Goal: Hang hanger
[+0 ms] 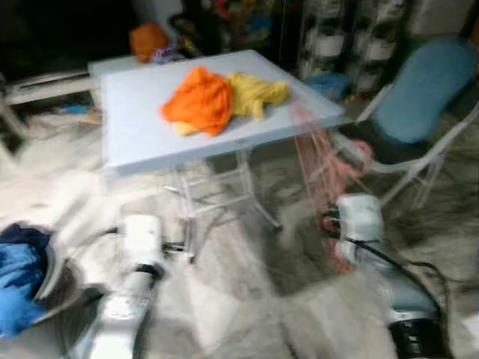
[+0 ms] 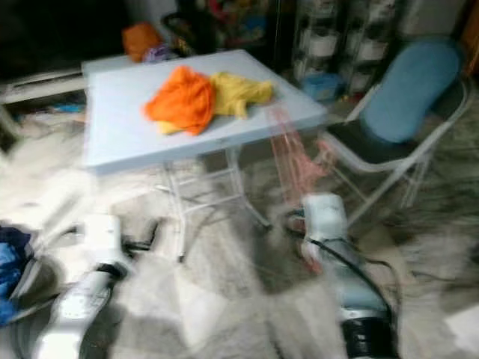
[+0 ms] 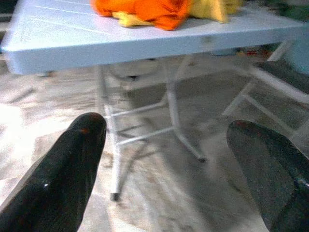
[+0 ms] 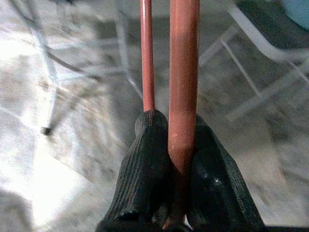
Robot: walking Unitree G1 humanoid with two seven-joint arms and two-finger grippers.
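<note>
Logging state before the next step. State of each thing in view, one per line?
left end effector: open, empty, low before the table
right end effector: shut on the hanger
hanger: pink, held, blurred, beside the table edge
table: unfolded, standing
orange cloth: crumpled on the table
yellow cloth: crumpled, touching the orange cloth
chair: unfolded, unoccupied
blue clothes: heaped in a basket

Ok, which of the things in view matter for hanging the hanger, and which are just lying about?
For the job:
- red hanger, clamped in the right hand
- left hand, open, nothing in it

Lying about:
- orange cloth and yellow cloth on the folding table
- blue chair
- blue clothes in a basket
</note>
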